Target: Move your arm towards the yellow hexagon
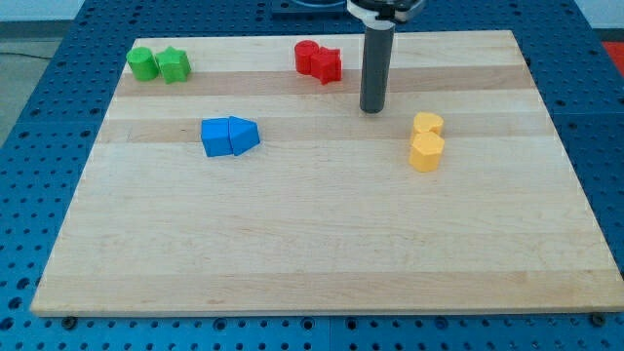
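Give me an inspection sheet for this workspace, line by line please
Surface: wooden board, flat.
Job's things: two yellow blocks touching at the view's right, upper and lower; the lower one is the hexagon.
Clutter: red pair, green pair, blue pair.
End effector: my tip sits up-left of the yellow blocks, apart from them, right of the red pair.
Cables: a thin one on the floor, upper left edge.
Surroundings: blue perforated table.

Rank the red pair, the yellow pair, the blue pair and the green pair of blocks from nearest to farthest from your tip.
From my tip:
1. Red blocks and yellow blocks, upper left and lower right: too close to call.
2. Blue blocks, left.
3. Green blocks, top left corner.
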### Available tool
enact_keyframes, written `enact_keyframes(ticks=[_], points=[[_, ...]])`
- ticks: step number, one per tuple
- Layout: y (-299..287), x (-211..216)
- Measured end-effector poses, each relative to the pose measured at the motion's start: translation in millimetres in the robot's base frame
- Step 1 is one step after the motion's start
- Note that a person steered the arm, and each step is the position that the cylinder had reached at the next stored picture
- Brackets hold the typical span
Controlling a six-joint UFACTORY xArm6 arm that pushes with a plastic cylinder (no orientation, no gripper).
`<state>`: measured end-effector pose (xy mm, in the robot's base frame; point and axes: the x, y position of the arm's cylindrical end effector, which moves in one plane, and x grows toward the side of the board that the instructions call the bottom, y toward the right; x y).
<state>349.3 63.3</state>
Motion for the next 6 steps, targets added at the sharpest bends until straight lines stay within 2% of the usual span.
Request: enact_keyframes(ticks=[4,5,6], points=[[-8.7,3.3],[-2.8,3.1],[28.1,3.0]])
